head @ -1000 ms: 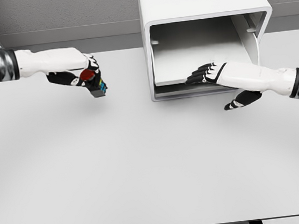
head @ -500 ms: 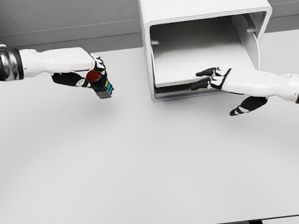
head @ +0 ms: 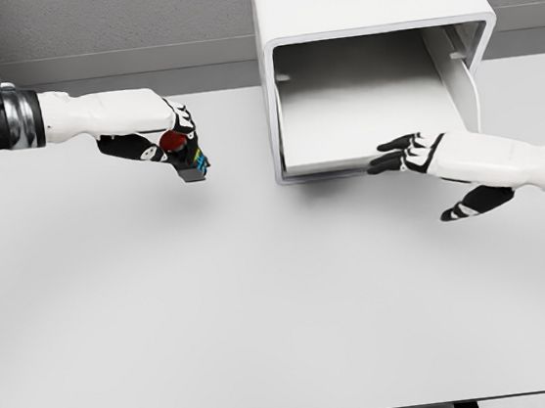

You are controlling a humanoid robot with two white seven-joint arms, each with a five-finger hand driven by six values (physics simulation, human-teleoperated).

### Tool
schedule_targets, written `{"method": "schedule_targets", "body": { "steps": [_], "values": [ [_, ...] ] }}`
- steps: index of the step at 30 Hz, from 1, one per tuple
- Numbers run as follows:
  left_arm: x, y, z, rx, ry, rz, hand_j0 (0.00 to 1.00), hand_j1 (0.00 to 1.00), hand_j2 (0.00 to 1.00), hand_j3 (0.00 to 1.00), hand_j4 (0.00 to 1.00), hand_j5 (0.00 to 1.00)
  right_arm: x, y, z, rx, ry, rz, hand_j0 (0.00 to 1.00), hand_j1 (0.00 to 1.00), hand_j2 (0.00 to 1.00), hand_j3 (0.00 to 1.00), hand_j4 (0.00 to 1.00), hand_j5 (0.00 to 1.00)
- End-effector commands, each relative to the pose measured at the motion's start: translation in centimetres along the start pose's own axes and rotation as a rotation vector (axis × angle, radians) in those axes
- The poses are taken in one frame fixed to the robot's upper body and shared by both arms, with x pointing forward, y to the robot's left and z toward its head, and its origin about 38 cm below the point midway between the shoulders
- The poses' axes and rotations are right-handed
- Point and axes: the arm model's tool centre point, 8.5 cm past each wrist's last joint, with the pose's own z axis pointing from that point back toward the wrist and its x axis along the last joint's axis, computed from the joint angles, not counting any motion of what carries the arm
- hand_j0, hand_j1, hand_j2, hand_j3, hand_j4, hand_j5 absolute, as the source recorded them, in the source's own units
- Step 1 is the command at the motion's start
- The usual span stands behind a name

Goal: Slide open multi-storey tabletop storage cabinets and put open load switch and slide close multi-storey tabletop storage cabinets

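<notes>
You have the small grey load switch with its red knob and blue-green side (head: 190,160) in the upper left of the frame, above the white tabletop (head: 264,303), with the left hand (head: 162,138) curled around it. At upper centre stands the white box-shaped storage cabinet (head: 368,1); its flat white drawer (head: 360,105) fills the opening. Your right hand (head: 414,151) sits at the drawer's front edge, fingers loosely spread, holding nothing.
</notes>
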Motion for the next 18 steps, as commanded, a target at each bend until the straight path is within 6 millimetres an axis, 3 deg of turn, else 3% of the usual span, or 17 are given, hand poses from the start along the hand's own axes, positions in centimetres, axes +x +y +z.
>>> {"method": "schedule_targets", "body": {
  "steps": [1, 18],
  "values": [
    [0.1, 0.1, -0.1, 0.004, -0.004, 0.005, 0.39, 0.39, 0.39, 0.39, 0.39, 0.39, 0.1, -0.3, 0.4, -0.003, 0.002, -0.002, 1.00, 1.00, 1.00, 1.00, 1.00, 1.00],
    [0.8, 0.5, 0.1, 0.008, -0.020, -0.011, 0.39, 0.39, 0.39, 0.39, 0.39, 0.39, 0.2, 0.0, 3.2, -0.002, 0.041, -0.052, 1.00, 1.00, 1.00, 1.00, 1.00, 1.00]
  ]
}}
